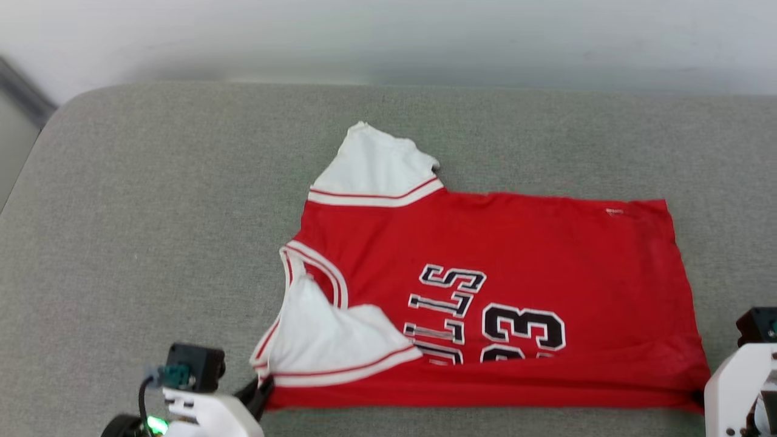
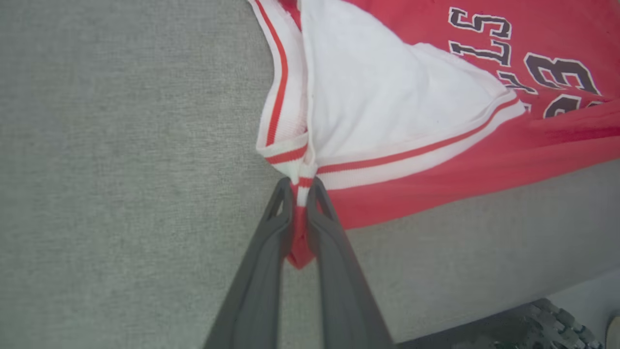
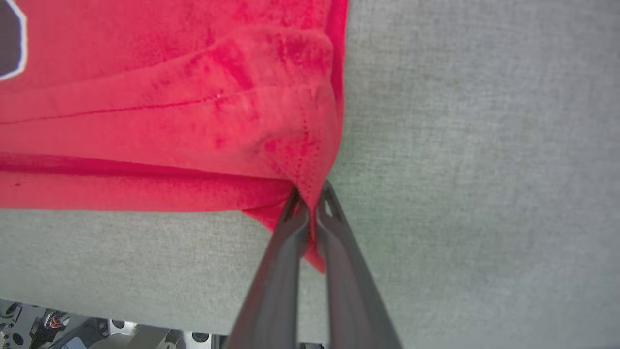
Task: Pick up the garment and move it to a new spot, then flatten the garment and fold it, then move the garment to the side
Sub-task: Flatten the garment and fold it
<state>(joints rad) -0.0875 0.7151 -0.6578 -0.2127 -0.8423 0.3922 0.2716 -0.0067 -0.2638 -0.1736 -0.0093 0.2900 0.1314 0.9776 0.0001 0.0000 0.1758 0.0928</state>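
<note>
The red garment [image 1: 516, 261] lies spread on the grey cushion, neck to the left, hem to the right, "BULLS 23" print sideways. One white sleeve [image 1: 373, 167] points to the far side; the other sleeve [image 1: 328, 346] is folded over the near part. My left gripper [image 1: 262, 388] is shut on the garment's near left corner at the sleeve trim [image 2: 301, 186]. My right gripper [image 1: 698, 397] is shut on the near right hem corner [image 3: 310, 203]. The near edge is folded over, covering part of the print.
The grey cushion [image 1: 152, 212] has open fabric to the left and far side of the garment. A pale wall [image 1: 388, 36] rises behind it. The cushion's near edge [image 3: 121, 310] runs close under both grippers, with robot parts below it.
</note>
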